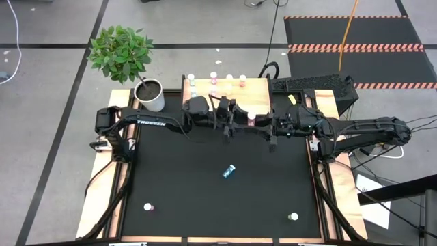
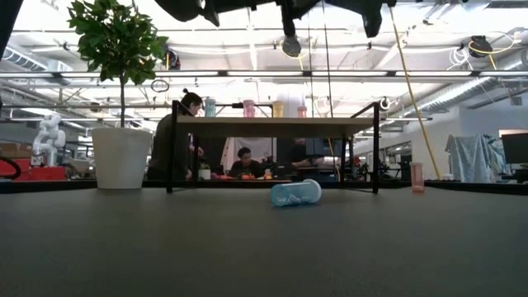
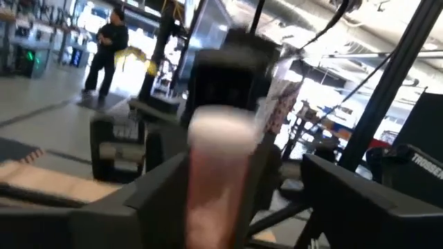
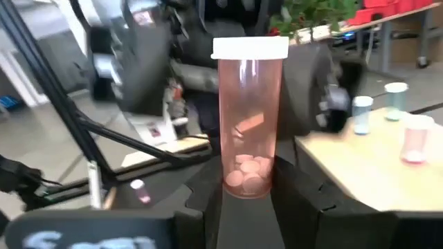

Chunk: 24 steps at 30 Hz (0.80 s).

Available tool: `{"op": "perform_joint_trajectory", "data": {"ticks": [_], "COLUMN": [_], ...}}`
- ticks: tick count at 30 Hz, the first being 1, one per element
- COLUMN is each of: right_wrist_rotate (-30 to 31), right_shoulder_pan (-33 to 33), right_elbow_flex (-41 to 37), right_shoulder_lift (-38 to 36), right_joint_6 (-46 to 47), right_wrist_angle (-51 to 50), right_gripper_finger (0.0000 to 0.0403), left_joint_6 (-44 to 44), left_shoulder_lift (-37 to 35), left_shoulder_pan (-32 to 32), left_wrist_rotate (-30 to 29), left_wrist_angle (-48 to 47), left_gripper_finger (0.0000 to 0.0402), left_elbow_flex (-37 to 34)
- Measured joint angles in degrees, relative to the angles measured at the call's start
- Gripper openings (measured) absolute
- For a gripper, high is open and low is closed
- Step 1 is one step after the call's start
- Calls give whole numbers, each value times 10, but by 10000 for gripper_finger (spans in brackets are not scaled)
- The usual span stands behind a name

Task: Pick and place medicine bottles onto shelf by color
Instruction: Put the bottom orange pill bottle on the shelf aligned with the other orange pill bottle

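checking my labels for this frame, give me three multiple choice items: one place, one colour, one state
1. Where is the teal-blue bottle?
A. on the shelf
B. in the plant pot
C. on the black mat

2. What colour is the bottle in the right end effector?
A. pink
B. yellow
C. pale green

3. How is the teal-blue bottle posed?
A. standing upright
B. lying on its side
C. held in the air

Answers:
1. C, the teal-blue bottle rests on the black mat, in front of the shelf.
2. A, the right end effector grips a pink bottle with a white cap.
3. B, the low view shows it flat on the mat, cap pointing sideways.
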Motion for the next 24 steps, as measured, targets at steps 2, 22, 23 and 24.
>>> {"op": "perform_joint_trajectory", "data": {"ticks": [2, 22, 23, 24], "right_wrist_rotate": [2, 24, 24, 24], "right_shoulder_pan": [-1, 0, 0, 0], "right_elbow_flex": [1, 1, 1, 1], "right_shoulder_lift": [0, 6, 7, 7], "right_joint_6": [-19, -122, -124, -126], "right_wrist_angle": [-7, -79, -77, -75], "right_gripper_finger": [101, 102, 102, 102], "left_joint_6": [8, 197, 204, 209], "left_shoulder_lift": [-23, -54, -54, -54], "left_shoulder_pan": [5, -11, -10, -8], "left_wrist_rotate": [0, -107, -107, -108], "left_wrist_angle": [-35, -345, -356, -361], "left_gripper_finger": [302, 256, 255, 255], "left_elbow_flex": [0, 94, 102, 107]}}
